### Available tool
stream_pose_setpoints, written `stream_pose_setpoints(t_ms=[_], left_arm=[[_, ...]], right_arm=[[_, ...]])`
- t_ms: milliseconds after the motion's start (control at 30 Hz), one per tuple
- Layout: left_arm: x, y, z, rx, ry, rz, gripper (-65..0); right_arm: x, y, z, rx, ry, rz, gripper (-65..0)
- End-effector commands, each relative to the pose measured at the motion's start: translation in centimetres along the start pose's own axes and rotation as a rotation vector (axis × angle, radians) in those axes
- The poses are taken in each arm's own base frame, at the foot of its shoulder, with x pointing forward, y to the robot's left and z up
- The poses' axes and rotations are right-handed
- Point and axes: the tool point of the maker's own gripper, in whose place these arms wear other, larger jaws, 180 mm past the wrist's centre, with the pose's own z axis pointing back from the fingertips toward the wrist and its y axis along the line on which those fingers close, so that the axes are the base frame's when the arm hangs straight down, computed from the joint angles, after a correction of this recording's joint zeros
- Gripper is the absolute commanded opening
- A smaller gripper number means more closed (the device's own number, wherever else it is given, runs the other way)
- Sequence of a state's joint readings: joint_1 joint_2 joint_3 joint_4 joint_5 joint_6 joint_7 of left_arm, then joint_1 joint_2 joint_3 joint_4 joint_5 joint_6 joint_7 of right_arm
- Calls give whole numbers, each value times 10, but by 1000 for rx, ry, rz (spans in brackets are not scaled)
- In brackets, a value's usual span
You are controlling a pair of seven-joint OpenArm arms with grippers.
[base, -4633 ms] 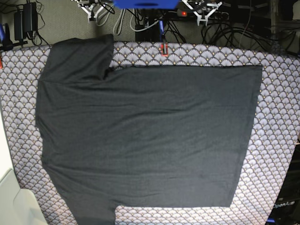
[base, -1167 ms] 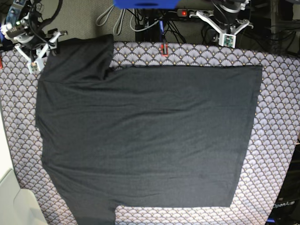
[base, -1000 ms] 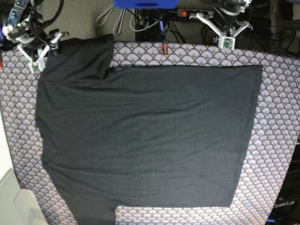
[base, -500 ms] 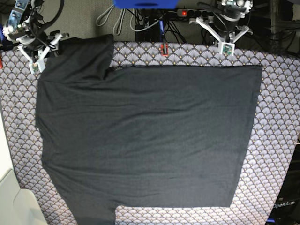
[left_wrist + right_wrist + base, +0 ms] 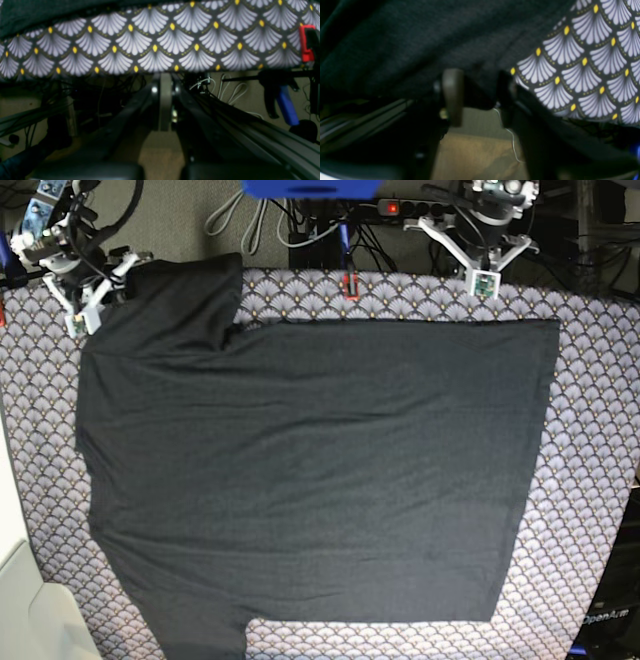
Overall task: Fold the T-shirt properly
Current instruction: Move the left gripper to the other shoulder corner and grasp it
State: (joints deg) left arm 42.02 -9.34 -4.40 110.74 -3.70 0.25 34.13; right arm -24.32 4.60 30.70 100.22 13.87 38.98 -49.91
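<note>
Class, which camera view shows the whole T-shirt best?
The base view: the T-shirt lies spread flat on the patterned table cover, nearly whole. The right wrist view shows only blurred dark cloth at the table edge; the left wrist view shows only a dark strip along the top.

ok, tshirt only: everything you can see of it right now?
The T-shirt is plain dark charcoal-grey cloth, spread flat and unfolded on the fan-patterned table cover, faintly wrinkled. No print shows. One sleeve points to the far left corner, the other runs off the near edge. The right gripper sits at the far sleeve's edge; in the right wrist view the cloth lies at its fingers, grip unclear. The left gripper is clear of it.
</note>
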Motion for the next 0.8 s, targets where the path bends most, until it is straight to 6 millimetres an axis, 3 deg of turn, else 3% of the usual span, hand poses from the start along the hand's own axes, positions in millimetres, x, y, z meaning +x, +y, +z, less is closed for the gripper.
stream_pose_setpoints(t_ms=[0, 167, 367, 600, 767], left_arm=[[6, 0, 3, 1, -23, -1, -644], [11, 2, 1, 4, -37, -4, -637], [17, 7, 1, 19, -53, 1, -492], [32, 59, 4, 174, -103, 89, -484], [39, 86, 10, 209, -134, 176, -484]], right_arm=[[-2, 3, 1, 14, 12, 17, -531], [-2, 3, 1, 13, 13, 18, -646], [-1, 2, 1, 12, 13, 20, -650], [1, 1, 3, 8, 7, 26, -650], [9, -3, 2, 0, -8, 33, -650]])
